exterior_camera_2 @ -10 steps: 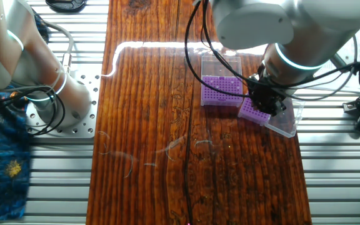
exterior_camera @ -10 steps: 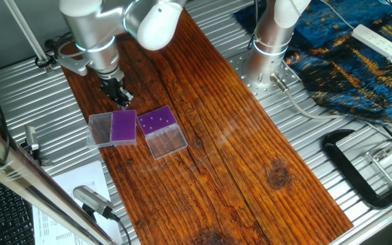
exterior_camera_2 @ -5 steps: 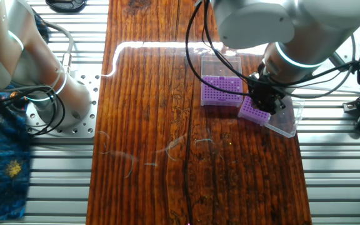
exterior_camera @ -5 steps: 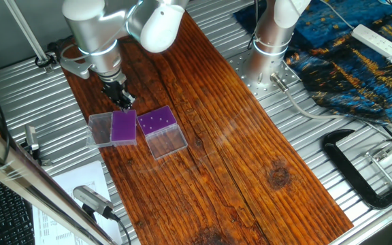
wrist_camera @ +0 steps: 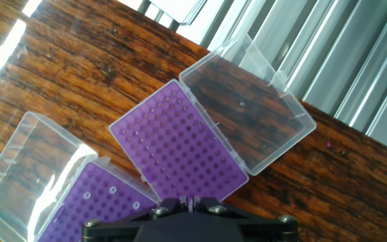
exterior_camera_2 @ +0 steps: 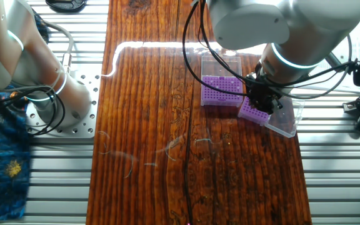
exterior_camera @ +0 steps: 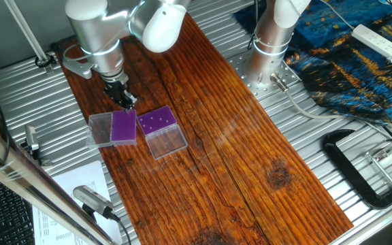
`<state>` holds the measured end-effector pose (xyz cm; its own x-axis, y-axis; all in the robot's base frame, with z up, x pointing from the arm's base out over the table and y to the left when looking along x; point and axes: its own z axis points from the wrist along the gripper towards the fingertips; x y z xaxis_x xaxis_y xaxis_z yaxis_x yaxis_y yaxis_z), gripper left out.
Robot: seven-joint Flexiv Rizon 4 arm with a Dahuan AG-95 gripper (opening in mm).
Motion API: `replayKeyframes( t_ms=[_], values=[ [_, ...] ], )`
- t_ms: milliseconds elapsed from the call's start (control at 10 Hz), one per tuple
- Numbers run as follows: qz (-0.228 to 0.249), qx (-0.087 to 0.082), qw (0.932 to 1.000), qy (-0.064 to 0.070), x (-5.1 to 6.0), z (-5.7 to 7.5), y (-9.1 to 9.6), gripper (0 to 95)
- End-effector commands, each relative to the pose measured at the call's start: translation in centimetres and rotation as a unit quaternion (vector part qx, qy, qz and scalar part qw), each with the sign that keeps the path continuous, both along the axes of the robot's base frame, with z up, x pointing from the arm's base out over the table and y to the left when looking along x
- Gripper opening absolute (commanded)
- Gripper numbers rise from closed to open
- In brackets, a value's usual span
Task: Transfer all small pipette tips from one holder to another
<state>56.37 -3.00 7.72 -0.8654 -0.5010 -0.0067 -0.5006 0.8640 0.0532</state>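
Six or so pale tips [exterior_camera: 156,121] sat in the lighter rack [exterior_camera: 157,122] while the fingers [exterior_camera: 128,102], grip state unreadable, had come down slightly over the darker rack [exterior_camera: 123,126], apparently empty.

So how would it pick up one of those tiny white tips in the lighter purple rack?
By its top end, from straight above. Each tip sits in a hole of the rack, so only its round top shows, as a pale ring; the rest is sunk below the surface. The pincer would probably have to come down vertically, close on that top and lift straight up.
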Motion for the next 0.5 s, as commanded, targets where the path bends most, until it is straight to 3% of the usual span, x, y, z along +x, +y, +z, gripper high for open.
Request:
replayKeyframes(
  t_ms=[100,500],
  values=[
    [-0.001,0.0,1.0,-0.001,-0.08,-0.06,-0.05,0.0],
    [0.0,0.0,1.0,-0.002,-0.14,0.18,-0.06,0.0]
  ],
)
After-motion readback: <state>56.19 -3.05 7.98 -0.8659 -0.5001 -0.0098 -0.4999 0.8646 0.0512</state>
